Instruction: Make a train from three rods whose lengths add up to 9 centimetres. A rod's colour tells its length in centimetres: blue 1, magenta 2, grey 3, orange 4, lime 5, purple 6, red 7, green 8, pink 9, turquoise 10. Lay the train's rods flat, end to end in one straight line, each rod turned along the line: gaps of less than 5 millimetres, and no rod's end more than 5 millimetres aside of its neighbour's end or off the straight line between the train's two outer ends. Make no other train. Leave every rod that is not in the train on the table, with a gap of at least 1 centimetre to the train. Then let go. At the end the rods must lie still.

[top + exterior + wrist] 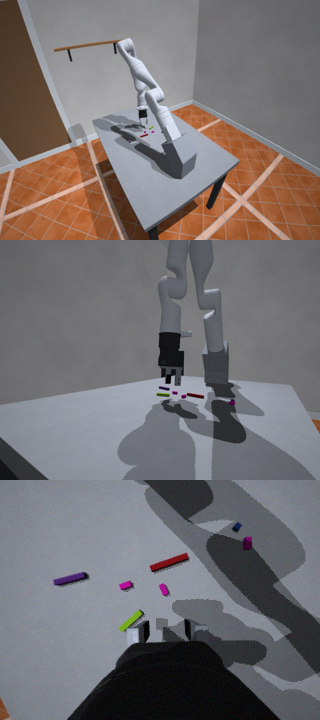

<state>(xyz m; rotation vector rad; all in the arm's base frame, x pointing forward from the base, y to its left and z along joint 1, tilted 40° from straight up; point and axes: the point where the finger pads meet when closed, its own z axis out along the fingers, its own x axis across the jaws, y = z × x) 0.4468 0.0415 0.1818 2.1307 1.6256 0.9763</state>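
My gripper (pixel 167 627) is open and empty, a little above the table; it also shows in the exterior view (pixel 172 379) and the top view (pixel 142 121). The rods lie loose and apart from one another on the grey table. A lime rod (pixel 131 620) lies just by my left finger. Two magenta rods (pixel 125 585) (pixel 163 589) lie ahead of the fingers. A red rod (pixel 169 562) lies beyond them. A purple rod (pixel 70 578) lies far left. A blue rod (pixel 236 527) and a third magenta rod (pixel 247 543) lie close together in shadow at the upper right.
The arm's grey base block (pixel 179 155) stands on the table behind the rods. The arm casts dark shadows across the table. The table's edges are some way from the rods.
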